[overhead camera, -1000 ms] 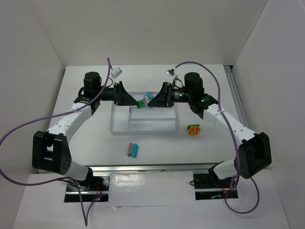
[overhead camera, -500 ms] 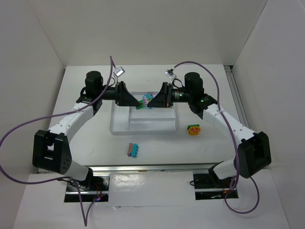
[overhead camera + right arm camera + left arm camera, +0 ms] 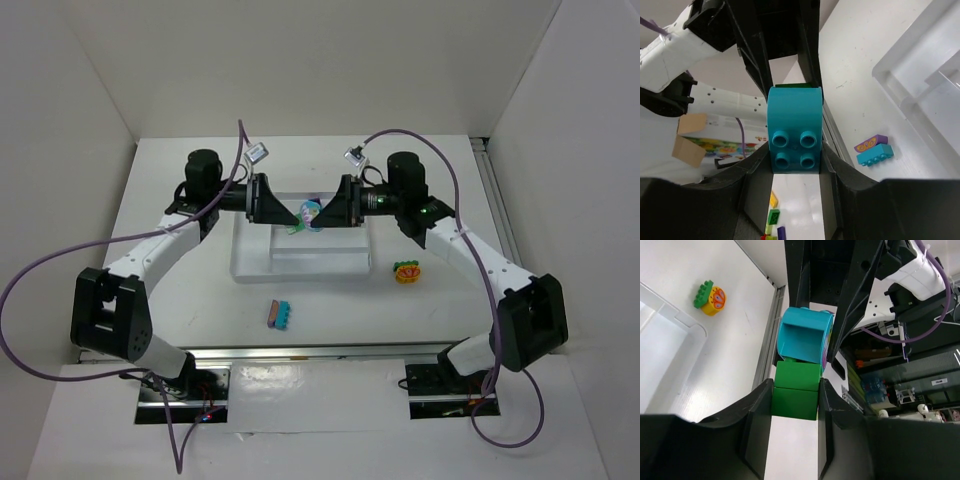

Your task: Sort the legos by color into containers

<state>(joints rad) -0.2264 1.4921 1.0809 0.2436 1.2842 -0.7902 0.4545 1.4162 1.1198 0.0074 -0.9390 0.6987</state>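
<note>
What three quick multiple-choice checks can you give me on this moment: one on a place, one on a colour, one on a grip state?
1. Where is the purple-and-cyan pair?
A) on the table, in front of the tray
B) inside a compartment
C) against the back wall

2. What colour sits between the left fingers?
A) orange
B) purple
C) green

3. What are the right fingers doing?
A) standing wide open
B) shut on the cyan brick
C) lying flat on a surface

Key:
1 A: the top view shows the pair on bare table, on the arm-base side of the tray.
2 C: the left wrist view shows the green brick pinched there.
3 B: the right wrist view shows both fingers against the cyan brick's sides.
</note>
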